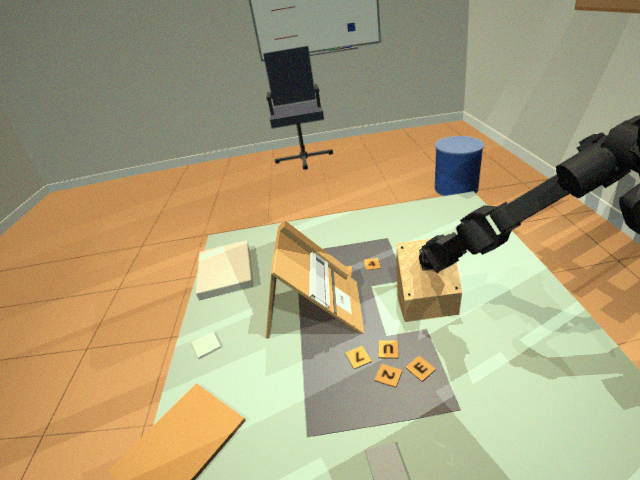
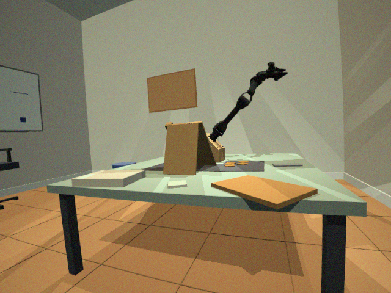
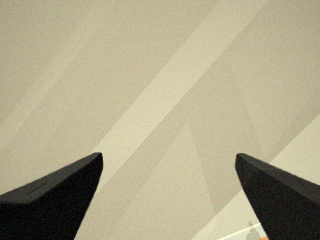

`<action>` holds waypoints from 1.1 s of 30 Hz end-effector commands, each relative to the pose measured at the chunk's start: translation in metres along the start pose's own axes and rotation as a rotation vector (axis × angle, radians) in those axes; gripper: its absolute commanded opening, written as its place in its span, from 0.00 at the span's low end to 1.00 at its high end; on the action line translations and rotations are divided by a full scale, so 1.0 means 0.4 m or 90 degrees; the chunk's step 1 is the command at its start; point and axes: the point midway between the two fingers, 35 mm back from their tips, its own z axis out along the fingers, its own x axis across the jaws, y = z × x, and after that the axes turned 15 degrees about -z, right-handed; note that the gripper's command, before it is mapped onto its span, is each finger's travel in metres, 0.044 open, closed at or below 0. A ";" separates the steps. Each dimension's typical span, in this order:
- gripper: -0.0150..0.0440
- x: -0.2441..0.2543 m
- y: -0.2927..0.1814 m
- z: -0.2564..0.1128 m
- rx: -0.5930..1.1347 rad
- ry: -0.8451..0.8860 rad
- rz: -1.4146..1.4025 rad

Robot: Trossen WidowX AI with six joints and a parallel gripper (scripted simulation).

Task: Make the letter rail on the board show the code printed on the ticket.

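Observation:
A wooden board (image 1: 290, 260) (image 2: 180, 151) leans on the table like an easel. Its pale rail (image 1: 319, 279) shows no letter tile in the top view. The ticket (image 1: 343, 301) is beside the rail; its print is too small to read. Several orange tiles lie flat on the dark mat (image 1: 336, 410): one like a 7 or turned L (image 1: 358, 357), a U-like one (image 1: 388, 349), a 2-like one (image 1: 387, 375) and an E-like or M-like one (image 1: 420, 368). A 4-like tile (image 1: 372, 264) lies apart behind them. My gripper (image 2: 286, 71) (image 3: 168, 159) is open and empty, high above the table.
The arm's wooden base block (image 1: 432, 307) (image 2: 221, 154) stands beside the mat. A cream block (image 1: 224, 268) (image 2: 104, 178), a small pale block (image 1: 206, 345) (image 2: 177, 184), an orange slab (image 1: 186, 434) (image 2: 265, 189) and a grey slab (image 1: 387, 461) (image 2: 287, 165) lie on the table (image 2: 189, 197).

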 end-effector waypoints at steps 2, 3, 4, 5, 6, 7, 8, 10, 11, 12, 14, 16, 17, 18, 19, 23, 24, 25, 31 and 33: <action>1.00 0.016 0.007 -0.010 -0.007 0.017 0.004; 1.00 0.036 0.015 -0.023 -0.016 0.038 0.009; 1.00 0.059 0.026 -0.039 -0.028 0.063 0.015; 1.00 0.081 0.037 -0.057 -0.039 0.089 0.022; 1.00 0.103 0.048 -0.076 -0.050 0.114 0.030; 1.00 0.125 0.060 -0.096 -0.062 0.140 0.038; 1.00 0.145 0.072 -0.118 -0.073 0.167 0.046; 1.00 0.184 0.097 -0.164 -0.097 0.219 0.065; 1.00 0.200 0.109 -0.188 -0.107 0.244 0.076; 1.00 0.215 0.122 -0.212 -0.118 0.269 0.087; 1.00 0.242 0.148 -0.264 -0.139 0.319 0.111; 1.00 0.264 0.175 -0.318 -0.159 0.369 0.136; 1.00 0.274 0.189 -0.346 -0.170 0.394 0.150; 1.00 0.282 0.203 -0.376 -0.180 0.419 0.163; 1.00 0.289 0.217 -0.405 -0.191 0.445 0.176; 1.00 0.308 0.267 -0.537 -0.233 0.552 0.234; 1.00 0.310 0.279 -0.572 -0.244 0.580 0.249; 1.00 0.310 0.291 -0.607 -0.254 0.608 0.265; 1.00 0.277 0.355 -0.827 -0.317 0.780 0.357; 1.00 0.251 0.376 -0.903 -0.343 0.839 0.387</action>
